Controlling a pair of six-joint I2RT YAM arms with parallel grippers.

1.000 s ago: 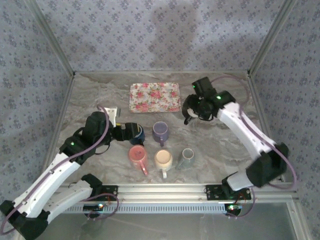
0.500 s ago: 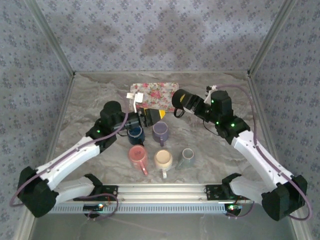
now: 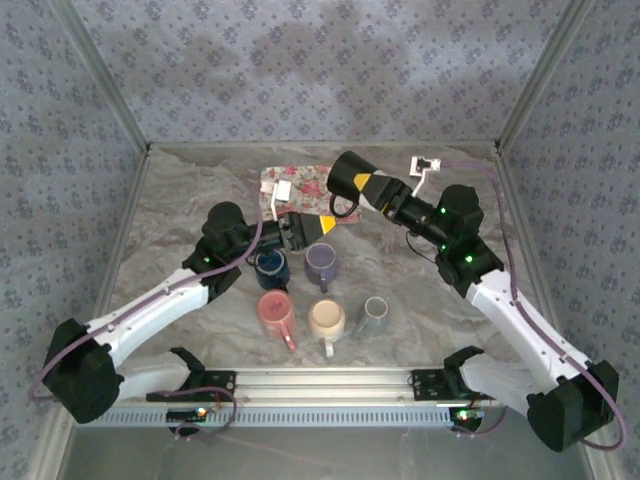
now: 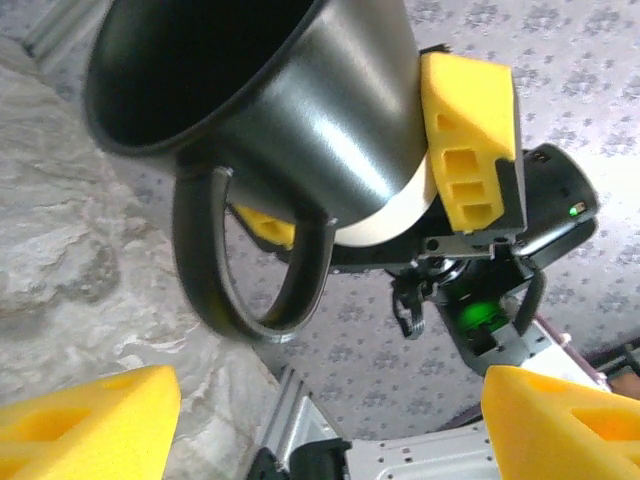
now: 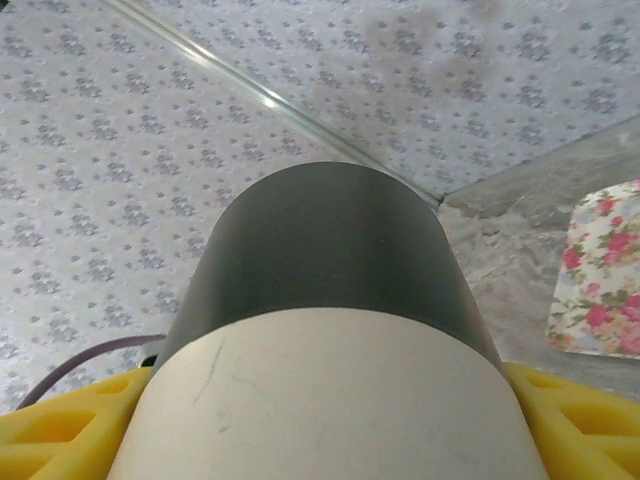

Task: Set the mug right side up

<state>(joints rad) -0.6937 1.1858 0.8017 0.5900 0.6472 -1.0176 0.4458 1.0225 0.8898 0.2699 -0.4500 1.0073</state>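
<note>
A black mug (image 3: 348,178) with a cream base hangs in the air over the floral tray, held sideways with its mouth toward the far left and its handle pointing level toward the front. My right gripper (image 3: 372,188) is shut on the mug's cream base; the mug (image 5: 330,260) fills the space between its yellow fingers (image 5: 60,430). My left gripper (image 3: 312,228) sits just below and left of the mug, open, with nothing between its fingers. Its camera looks up at the mug (image 4: 270,110) and its handle (image 4: 245,270), with the left gripper (image 4: 320,430) apart from both.
A floral tray (image 3: 296,186) lies at the back of the table. Several mugs stand in front of it: dark blue (image 3: 270,268), purple (image 3: 320,262), pink (image 3: 274,312), cream (image 3: 327,320) and grey (image 3: 374,316). Metal rails edge the table.
The right arm has carried the mug up and leftward over the tray, turning it onto its side. The left arm has left the dark blue mug, reached toward the held mug, and its jaws have narrowed slightly.
</note>
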